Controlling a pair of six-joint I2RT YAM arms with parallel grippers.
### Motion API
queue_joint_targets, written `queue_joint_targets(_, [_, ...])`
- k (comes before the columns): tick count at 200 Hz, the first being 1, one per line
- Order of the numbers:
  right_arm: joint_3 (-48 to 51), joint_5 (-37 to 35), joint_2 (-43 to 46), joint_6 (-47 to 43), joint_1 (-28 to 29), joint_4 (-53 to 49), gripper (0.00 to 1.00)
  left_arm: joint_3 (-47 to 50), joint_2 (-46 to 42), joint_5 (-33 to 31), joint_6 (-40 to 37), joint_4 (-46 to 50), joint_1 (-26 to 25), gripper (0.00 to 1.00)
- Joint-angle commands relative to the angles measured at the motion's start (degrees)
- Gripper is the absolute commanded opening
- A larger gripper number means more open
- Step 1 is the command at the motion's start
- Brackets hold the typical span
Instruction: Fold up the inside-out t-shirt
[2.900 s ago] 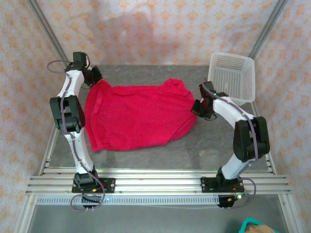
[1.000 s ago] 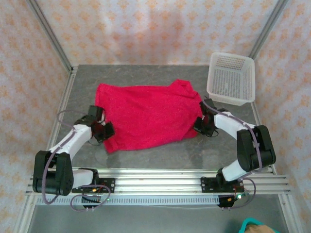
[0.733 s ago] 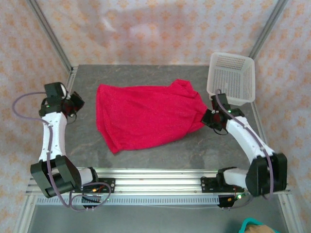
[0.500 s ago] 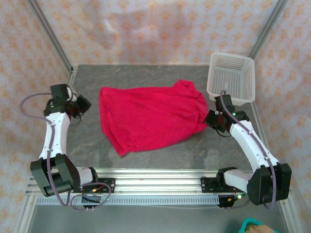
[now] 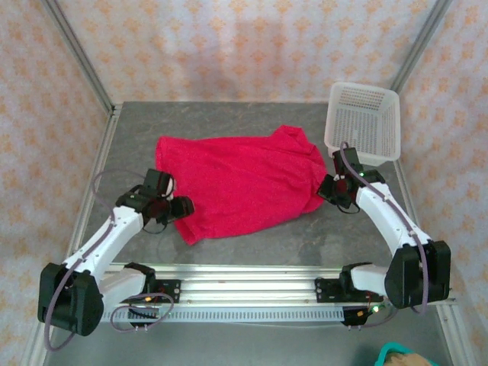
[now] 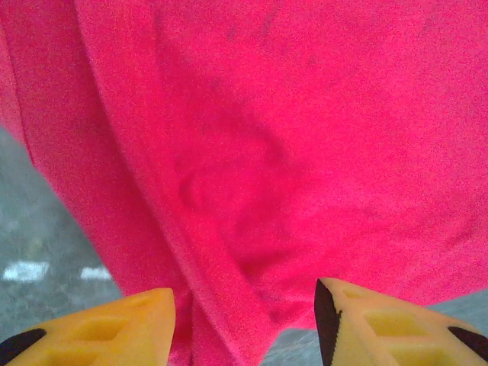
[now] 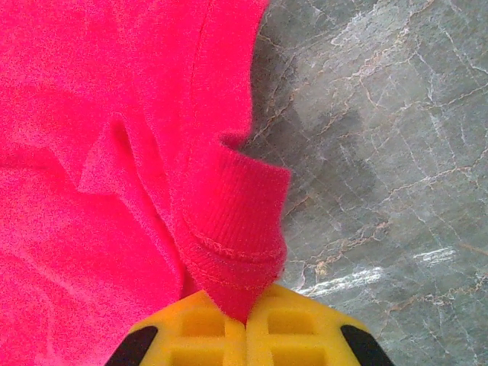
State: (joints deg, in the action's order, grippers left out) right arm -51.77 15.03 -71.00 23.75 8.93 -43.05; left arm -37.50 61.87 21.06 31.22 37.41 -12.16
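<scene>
**Red-pink shirt spread on the table beside the white basket, one arm at each end**

The inside-out t-shirt (image 5: 244,179) lies mostly flat on the grey table (image 5: 305,236), wholly outside the white mesh basket (image 5: 362,145), which stands at the far right corner with its mesh floor showing through. The right gripper (image 5: 329,187), just in front of the basket's near-left corner, is clamped on the shirt's right edge; the right wrist view shows a ribbed, stitched fold of fabric pinched between its closed yellow fingers (image 7: 297,320). The left gripper (image 6: 244,305) sits at the shirt's near-left corner with its jaws apart, rumpled fabric lying loose under and between them.
</scene>
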Motion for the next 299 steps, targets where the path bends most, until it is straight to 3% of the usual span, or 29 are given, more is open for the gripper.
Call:
queue_joint_targets(1, [-1.31,0.17,-0.36,-0.46,-0.06,0.08,0.00,3.72,-0.44,-3.46,5.31,-3.31,-1.35,0.52])
queue_joint_targets(71, [-1.24,0.88,0.02,-0.54,-0.09,-0.28,0.00,5.93,5.50,-4.58,9.10,-12.58,-2.88,0.40])
queue_joint_targets(98, [-1.23,0.80,0.17,-0.54,-0.06,-0.51,0.00,6.37,9.87,-4.10,9.56,-14.90,-3.80,0.21])
queue_joint_targets(115, [-1.77,0.53,0.07,-0.53,-0.09,-0.69,0.00,5.19,9.82,-4.36,8.54,-13.41,-3.76,0.00])
queue_joint_targets(130, [-3.43,-0.11,0.10,-1.04,-0.18,-1.91,0.00,-0.20,7.79,-6.60,5.04,-6.68,-2.04,0.00])
queue_joint_targets(141, [-5.34,-1.71,0.54,-1.86,-0.26,-3.49,0.00,-5.28,5.77,-5.89,1.62,-1.82,2.32,0.00])
queue_joint_targets(176, [-9.85,-4.91,2.82,-4.43,-2.35,-8.93,0.00,-23.74,4.50,0.85,-9.38,8.06,26.58,0.00])
queue_joint_targets(197, [-10.01,-5.17,5.09,-5.01,-3.13,-10.49,0.00,-30.93,9.21,5.54,-10.57,9.34,34.99,0.00])
queue_joint_targets(223, [-10.48,-3.29,7.79,-4.82,-3.13,-12.11,0.00,-33.79,12.23,9.78,-9.55,8.68,35.89,0.00])
queue_joint_targets(251, [-13.97,-1.94,10.45,-4.98,-3.13,-15.46,0.00,-36.86,9.96,5.23,-10.59,10.50,35.89,0.00])
queue_joint_targets(280, [-18.64,4.94,11.67,-4.46,-3.17,-17.27,0.00,-40.12,8.72,5.48,-11.47,13.07,35.59,0.00])
queue_joint_targets(299, [-18.03,6.17,10.40,-3.72,-3.19,-14.46,0.00,-38.67,9.48,3.57,-12.07,11.67,31.37,0.00])
